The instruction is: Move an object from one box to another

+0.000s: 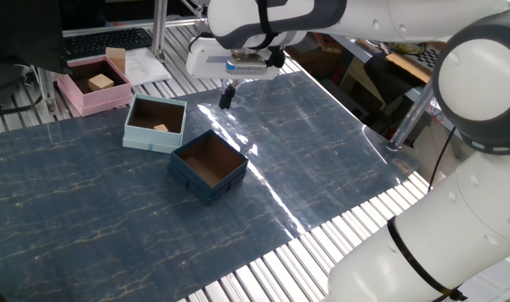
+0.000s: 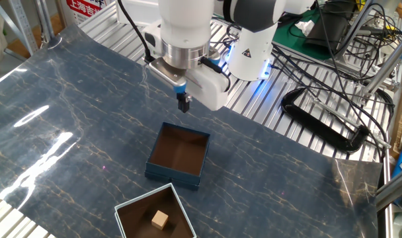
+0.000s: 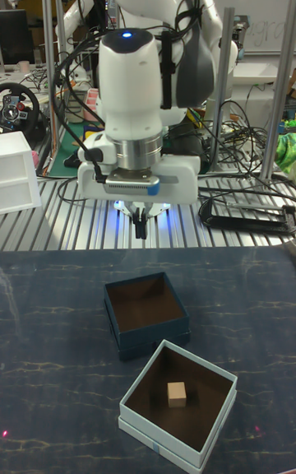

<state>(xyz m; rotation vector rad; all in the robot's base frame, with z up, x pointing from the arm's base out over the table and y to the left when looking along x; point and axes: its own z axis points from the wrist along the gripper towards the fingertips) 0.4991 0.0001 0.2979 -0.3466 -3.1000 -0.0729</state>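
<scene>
The small tan cube (image 1: 160,127) (image 2: 160,220) (image 3: 177,394) lies inside the light-blue box (image 1: 143,138) (image 2: 125,208) (image 3: 136,425). Right beside it stands the dark navy box (image 1: 206,181) (image 2: 172,175) (image 3: 123,341), whose brown inside holds nothing. My gripper (image 1: 226,97) (image 2: 184,104) (image 3: 142,230) hangs above the mat beyond the navy box, on the side away from the light-blue box. Its fingers are pressed together with nothing between them.
A pink box (image 1: 91,100) with a larger tan block (image 1: 101,82) sits off the mat at the back left, near a keyboard (image 1: 104,39). Black cables (image 2: 333,125) lie on the slatted table beside the arm's base. The blue marbled mat (image 1: 322,159) covers the work area.
</scene>
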